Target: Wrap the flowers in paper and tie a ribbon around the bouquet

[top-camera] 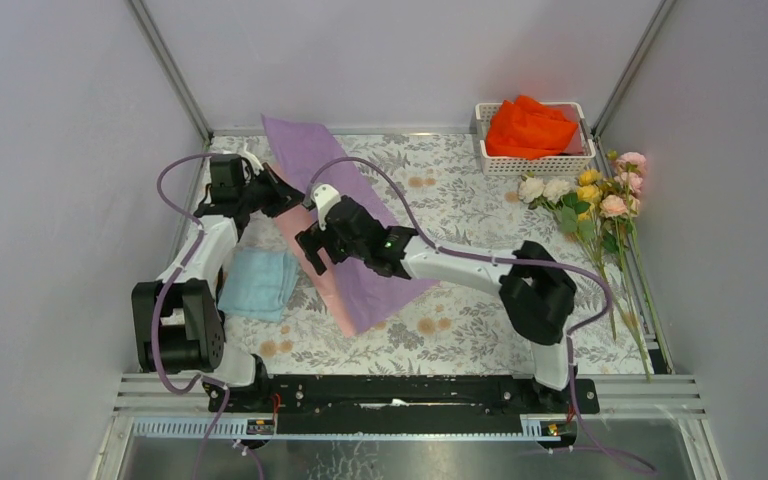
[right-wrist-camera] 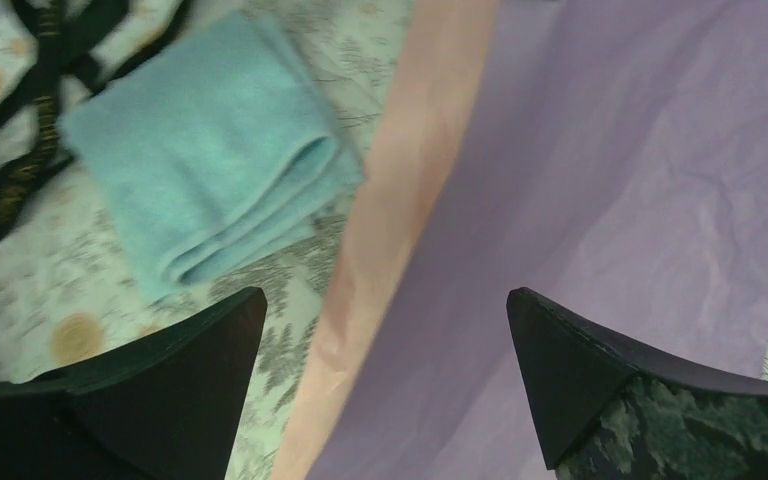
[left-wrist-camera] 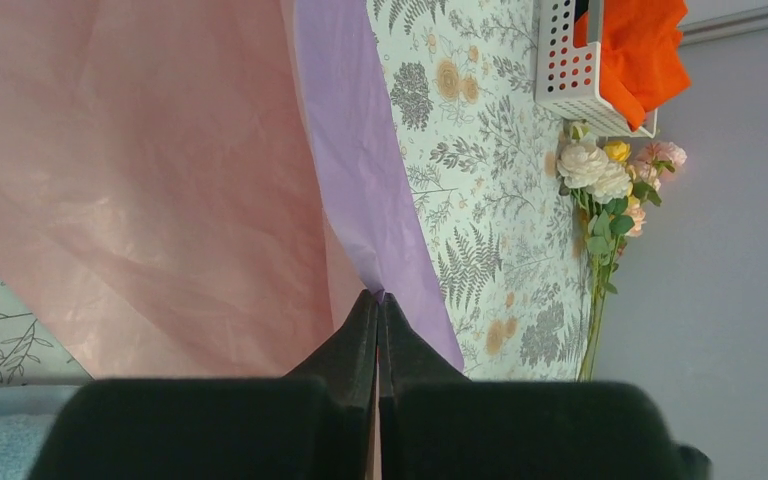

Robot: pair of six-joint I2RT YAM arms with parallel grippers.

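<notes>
Floral-patterned table covering [top-camera: 460, 210] forms the work surface, enclosed by grey walls [top-camera: 60, 150]. In the top view we see the paper [top-camera: 385, 290] lying diagonally left of centre, lilac face up with a pink strip along its left edge. The flowers [top-camera: 600, 195] lie well apart from it at the right edge, just below a white basket [top-camera: 535, 165] holding an orange cloth [top-camera: 530, 128].

Only the right wrist view shows the ribbon [right-wrist-camera: 35, 100], black, in its upper left corner next to a folded blue cloth [right-wrist-camera: 210, 190].

Only the left wrist view shows the grip. The left gripper [left-wrist-camera: 378, 300] is clenched on the paper, jaws pressed together at bottom centre where the pink face meets the lilac.

The right gripper [right-wrist-camera: 385, 300] is released, jaws spread wide and holding nothing. We see the paper below it, with the pink-lilac border running between its fingers.
</notes>
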